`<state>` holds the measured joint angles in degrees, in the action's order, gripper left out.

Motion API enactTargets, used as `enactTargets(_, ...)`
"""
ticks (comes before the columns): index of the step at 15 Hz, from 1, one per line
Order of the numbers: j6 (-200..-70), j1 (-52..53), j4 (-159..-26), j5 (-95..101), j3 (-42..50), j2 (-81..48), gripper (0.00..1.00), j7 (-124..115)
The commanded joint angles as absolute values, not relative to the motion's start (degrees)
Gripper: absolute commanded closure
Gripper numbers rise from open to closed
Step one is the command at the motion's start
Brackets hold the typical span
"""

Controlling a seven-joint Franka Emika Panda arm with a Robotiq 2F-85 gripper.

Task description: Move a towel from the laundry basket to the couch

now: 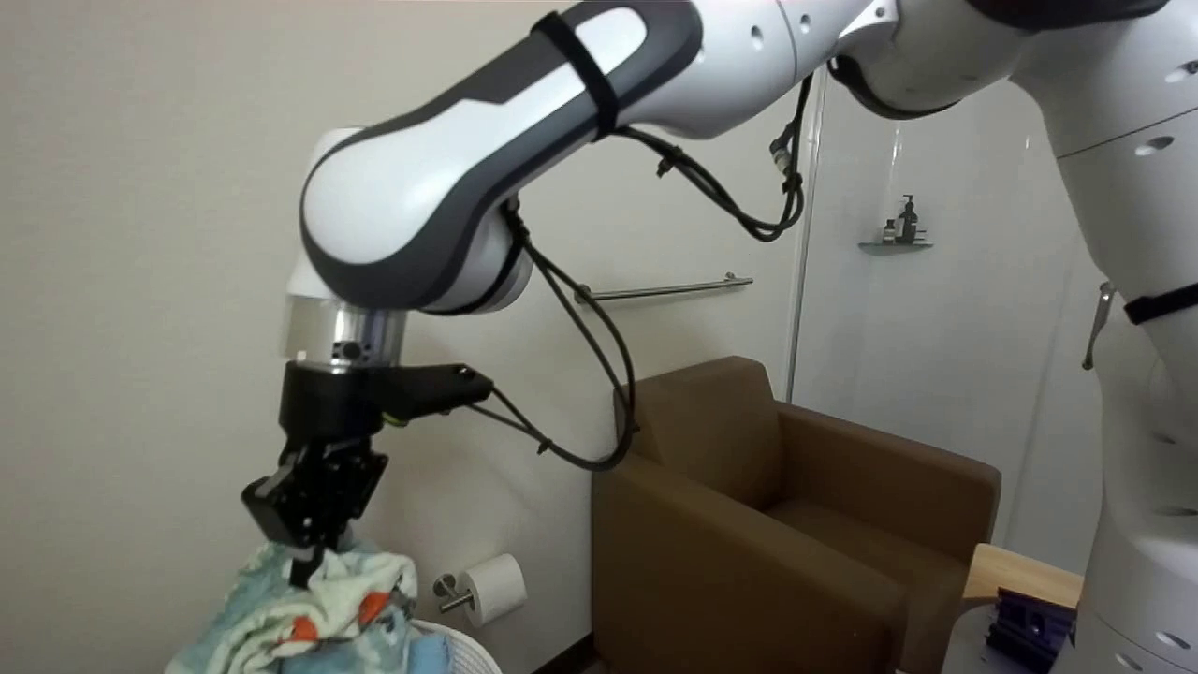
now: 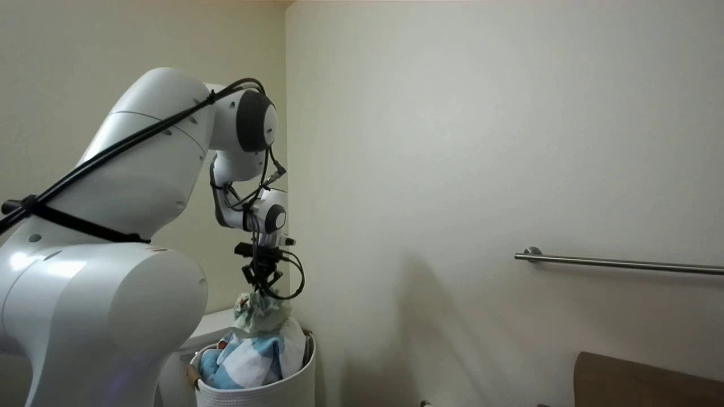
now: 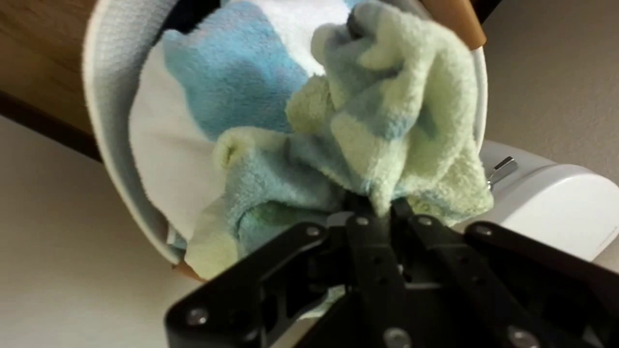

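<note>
A pale green and light blue towel with orange patches hangs bunched from my gripper. The fingers are shut on a fold of it. In both exterior views the towel hangs below the gripper, over the white laundry basket. The basket's rim surrounds a blue and white cloth in the wrist view. Whether the towel's lower part touches that cloth is hard to tell. The couch, a brown armchair, stands right of the basket in an exterior view; its backrest also shows.
A toilet paper roll is on the wall between basket and armchair. A metal towel bar is mounted above. A white fixture with a chrome lever stands beside the basket. A wooden surface is near the robot's base.
</note>
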<state>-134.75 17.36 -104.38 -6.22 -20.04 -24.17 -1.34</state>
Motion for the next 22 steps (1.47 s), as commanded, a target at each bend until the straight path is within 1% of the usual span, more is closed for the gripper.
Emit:
enactTargets(1,-132.36,16.5,-114.03,-4.26,-16.31,-10.73,0.91,-3.33)
enactTargets(4,-127.98,15.87,-118.92,-0.1,-12.57,-2.06,0.91,-8.75)
enactTargets(9,-120.78,11.21,-126.68,3.46,-8.82,12.35,0.91,-14.86)
enactTargets(10,-121.55,11.99,-121.13,2.8,-10.1,5.14,0.89,-12.45)
enactTargets(12,-120.82,10.43,-124.02,2.7,-9.35,9.73,0.89,-12.47)
enactTargets(13,-120.81,10.25,-124.97,2.66,-9.22,11.0,0.91,-12.47)
enactTargets(15,-122.33,8.47,-126.15,5.76,-8.39,11.36,0.91,-13.48)
enactTargets(22,-122.74,-3.65,-130.72,11.29,1.43,15.34,0.91,-13.71)
